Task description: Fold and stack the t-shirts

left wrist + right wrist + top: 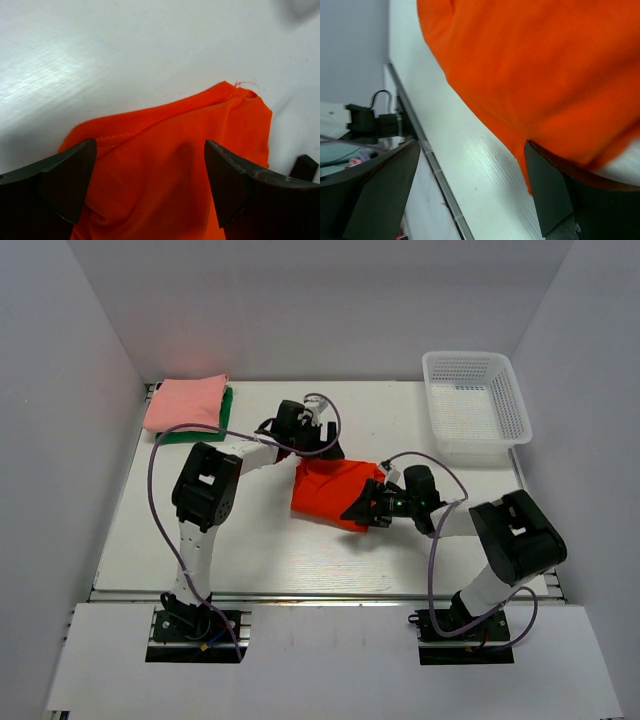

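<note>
The orange-red t-shirt (335,492) lies partly folded in the middle of the table. My left gripper (328,448) is open at its far edge; in the left wrist view the cloth (175,165) lies between and below the spread fingers (235,185). My right gripper (362,510) is open at the shirt's near right corner; in the right wrist view the orange cloth (545,75) lies beneath and beyond one finger (555,195), nothing gripped. The salmon-pink t-shirt (186,402) lies folded on the dark green t-shirt (226,408) at the far left corner.
A white mesh basket (475,405) stands at the far right. The table's near edge rail (427,155) shows in the right wrist view. White walls enclose the table on three sides.
</note>
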Robot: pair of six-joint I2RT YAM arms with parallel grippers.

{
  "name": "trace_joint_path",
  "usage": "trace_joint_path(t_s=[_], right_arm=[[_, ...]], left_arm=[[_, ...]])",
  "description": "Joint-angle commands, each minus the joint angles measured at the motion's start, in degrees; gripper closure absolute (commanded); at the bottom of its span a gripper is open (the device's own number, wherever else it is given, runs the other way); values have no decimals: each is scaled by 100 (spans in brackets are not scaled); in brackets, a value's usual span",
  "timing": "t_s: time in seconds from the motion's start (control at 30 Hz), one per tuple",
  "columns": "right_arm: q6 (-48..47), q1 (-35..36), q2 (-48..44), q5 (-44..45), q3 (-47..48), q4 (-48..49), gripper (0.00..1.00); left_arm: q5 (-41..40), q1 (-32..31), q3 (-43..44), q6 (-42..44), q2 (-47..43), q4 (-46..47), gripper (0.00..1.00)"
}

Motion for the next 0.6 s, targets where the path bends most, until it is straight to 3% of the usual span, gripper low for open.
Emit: trace_joint_path(t_s=[0.0,0.07,0.13,0.37,0.57], right_arm=[[-752,20,-711,481,414,-1387,10],[-1043,29,-1134,587,644,-1751,10],[-1273,20,-1685,860,810,-2349,10],[-1475,-6,-2831,1474,715,-3325,10],[-1554,-23,-3489,1809,574,-3651,10]], left_arm=[[-770,154,726,167,-337,-767,1],[-893,154,1008,333,-556,-1278,0],[-1543,75,1010,466,-1074,-1402,0],[-2072,145,-79,755,-2183,-1638,0],[-1003,57,-1037,1266,-2306,-1720,0]])
